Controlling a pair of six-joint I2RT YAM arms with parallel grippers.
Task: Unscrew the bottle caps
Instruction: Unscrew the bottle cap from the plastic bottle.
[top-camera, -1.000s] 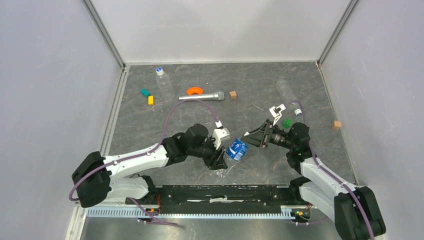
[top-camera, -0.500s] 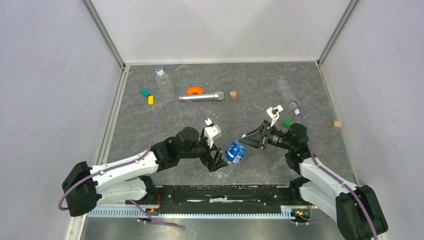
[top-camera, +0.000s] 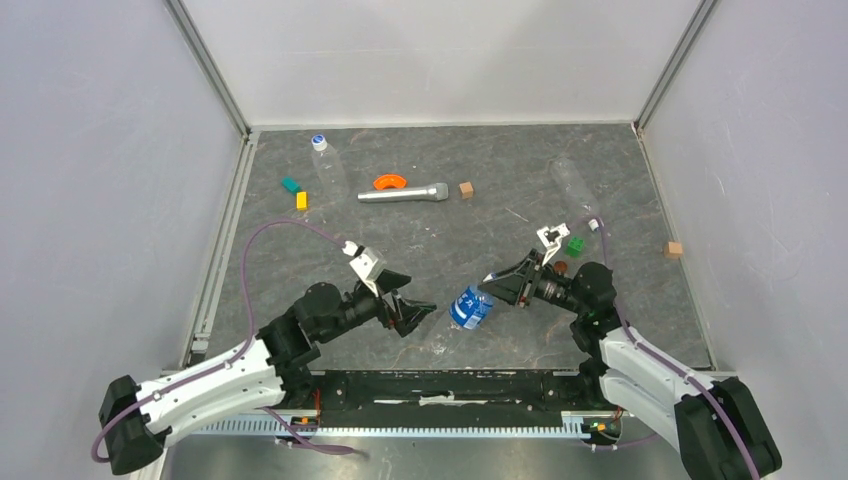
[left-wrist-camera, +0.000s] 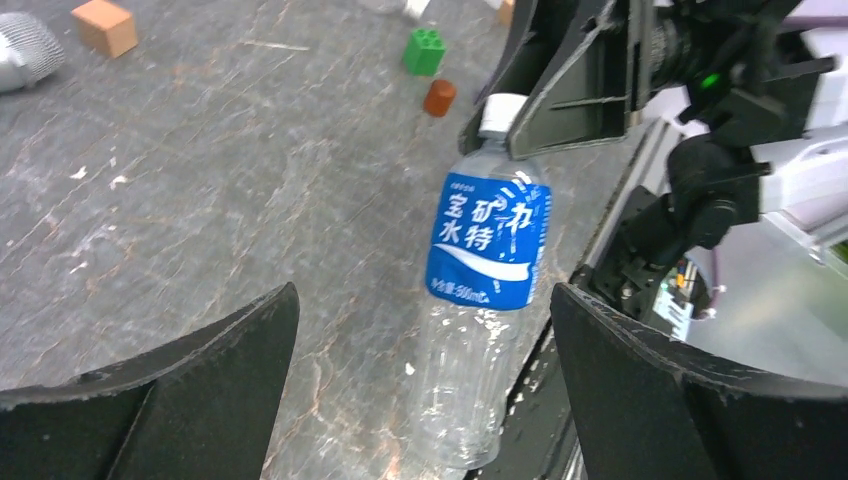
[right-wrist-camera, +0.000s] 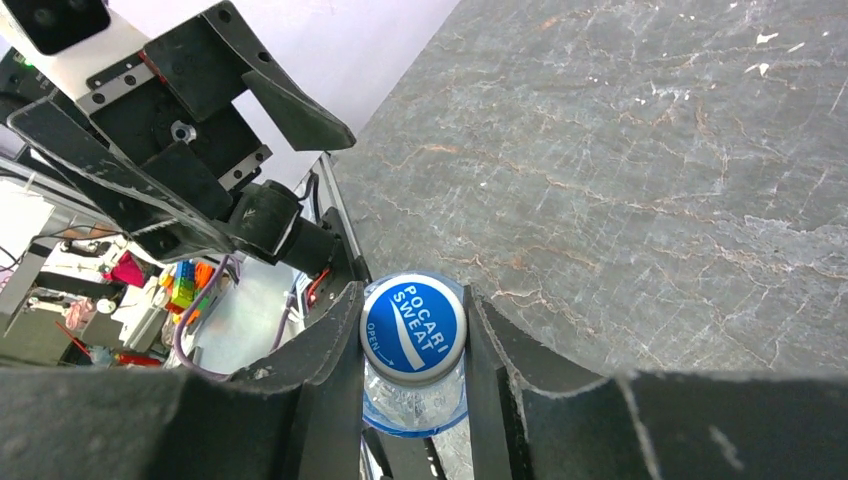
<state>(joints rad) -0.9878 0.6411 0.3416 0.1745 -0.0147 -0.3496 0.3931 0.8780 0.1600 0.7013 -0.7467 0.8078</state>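
Note:
The bottle with the blue label (top-camera: 472, 307) (left-wrist-camera: 487, 250) is held in the air near the table's front edge, base toward my left gripper. Its blue-topped cap (right-wrist-camera: 414, 327) is clamped between the fingers (right-wrist-camera: 335, 355) of my right gripper (top-camera: 490, 284) (right-wrist-camera: 414, 332). My left gripper (top-camera: 416, 315) (left-wrist-camera: 422, 300) stands wide open to the left of the bottle, touching nothing. A clear bottle (top-camera: 330, 172) with a blue cap (top-camera: 319, 141) lies at the back left. Another clear bottle (top-camera: 570, 183) lies at the back right.
At the back are a silver microphone-like cylinder (top-camera: 404, 192), an orange curved piece (top-camera: 389, 182), a wooden cube (top-camera: 466, 189), and teal (top-camera: 291, 185) and yellow (top-camera: 301, 200) blocks. A green block (top-camera: 575, 244) sits by the right arm, and another cube (top-camera: 674, 249) at the far right.
My left gripper let go of the labelled bottle, opened wide and drew back to the left. The right gripper tightened on the cap and stays there.

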